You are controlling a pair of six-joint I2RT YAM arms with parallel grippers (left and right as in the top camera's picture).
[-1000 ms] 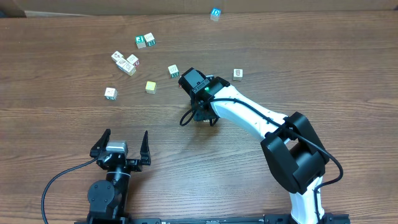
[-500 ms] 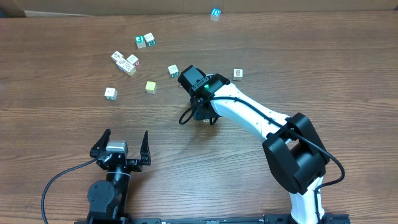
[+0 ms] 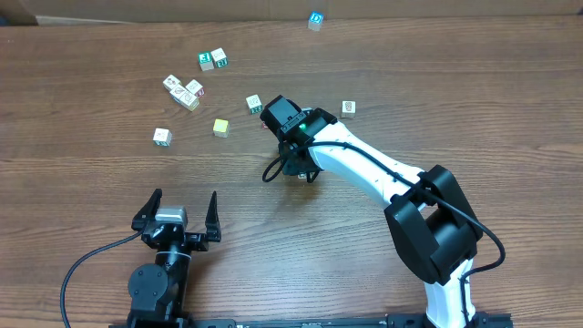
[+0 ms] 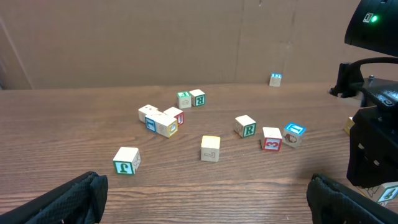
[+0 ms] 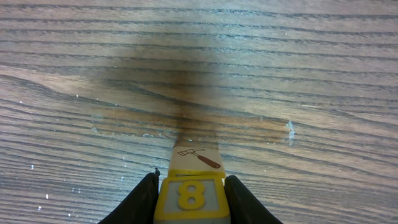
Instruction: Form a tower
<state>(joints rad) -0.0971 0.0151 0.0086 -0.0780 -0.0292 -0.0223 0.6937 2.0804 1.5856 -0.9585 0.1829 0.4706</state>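
Seen in the right wrist view, my right gripper is shut on a small wooden cube. A yellow-framed 8 faces the camera, and a hammer picture is on another cube just below it. Both fingers press its sides just over the table. From overhead the right gripper points down mid-table and hides the cube. In the left wrist view, part of a pale cube shows under that gripper. The tower is in view; a stack of two cubes shows. My left gripper rests open near the front edge, its fingers spread wide with nothing between them.
Loose cubes lie beyond the right gripper: a green-marked pair, a cluster, a single cube, a yellow one, one next to the wrist, one to its right, and a blue one at the far edge.
The right gripper has barely shifted over the same spot. The loose cubes and the left arm have not moved.
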